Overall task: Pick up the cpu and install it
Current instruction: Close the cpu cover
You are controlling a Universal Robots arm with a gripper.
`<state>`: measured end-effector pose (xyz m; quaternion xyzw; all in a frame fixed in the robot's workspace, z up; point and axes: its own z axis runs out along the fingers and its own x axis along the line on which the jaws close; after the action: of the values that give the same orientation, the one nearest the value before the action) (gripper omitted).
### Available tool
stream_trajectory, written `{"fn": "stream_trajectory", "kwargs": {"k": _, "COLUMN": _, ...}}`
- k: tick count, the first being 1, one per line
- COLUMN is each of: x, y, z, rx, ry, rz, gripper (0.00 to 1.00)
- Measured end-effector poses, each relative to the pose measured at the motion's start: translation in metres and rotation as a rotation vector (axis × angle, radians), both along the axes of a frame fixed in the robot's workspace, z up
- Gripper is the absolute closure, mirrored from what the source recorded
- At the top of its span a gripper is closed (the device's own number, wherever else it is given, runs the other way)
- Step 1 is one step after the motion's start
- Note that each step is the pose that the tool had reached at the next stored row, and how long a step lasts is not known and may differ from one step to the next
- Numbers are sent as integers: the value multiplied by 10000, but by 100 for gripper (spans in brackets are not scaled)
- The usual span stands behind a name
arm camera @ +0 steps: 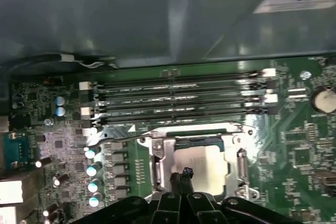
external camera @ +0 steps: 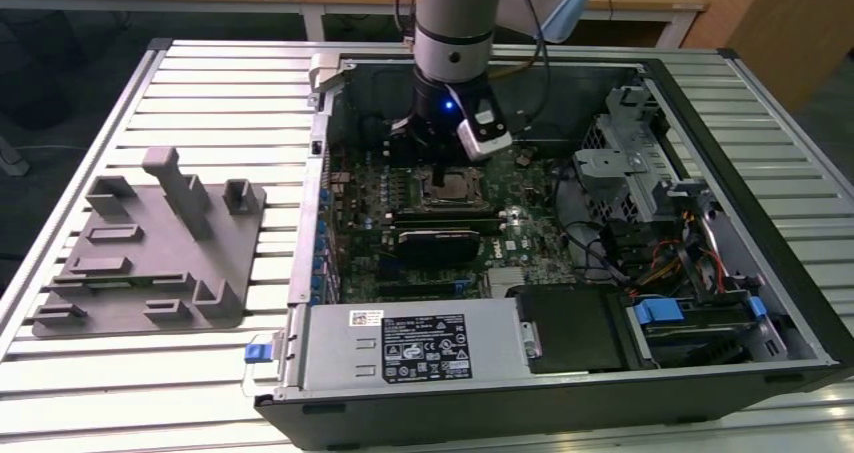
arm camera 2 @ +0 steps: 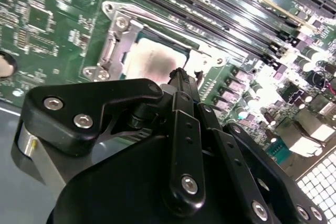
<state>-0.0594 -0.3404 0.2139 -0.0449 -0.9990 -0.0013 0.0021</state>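
fingers [arm camera 2: 179,80] are hovering pressed together, pinching nothing | cpu [arm camera: 203,163] is lying flat inside socket [arm camera: 157,153], directly beneath fingertips | square, no long axis

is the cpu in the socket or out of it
In: the cpu lies flat inside the metal socket frame in both wrist views, with the gripper close over it.

Cpu [arm camera 2: 152,59] sits flat inside the socket [arm camera 2: 113,40] frame. Gripper [arm camera 2: 178,74] fingers are closed together, tips over the socket's edge beside the cpu; contact not discernible. Memory slots [arm camera 2: 210,9] run alongside the socket. Capacitors [arm camera 2: 247,98] stand near it.
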Motion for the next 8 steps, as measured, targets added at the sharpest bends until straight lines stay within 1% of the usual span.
{"fn": "stream_trajectory", "kwargs": {"k": 5, "x": -60, "y": 1, "z": -56, "rx": -2, "ry": 0, "rz": 30, "gripper": 89}}
{"fn": "stream_trajectory", "kwargs": {"k": 8, "x": -72, "y": 6, "z": -69, "rx": -2, "ry": 2, "rz": 132, "gripper": 89}}
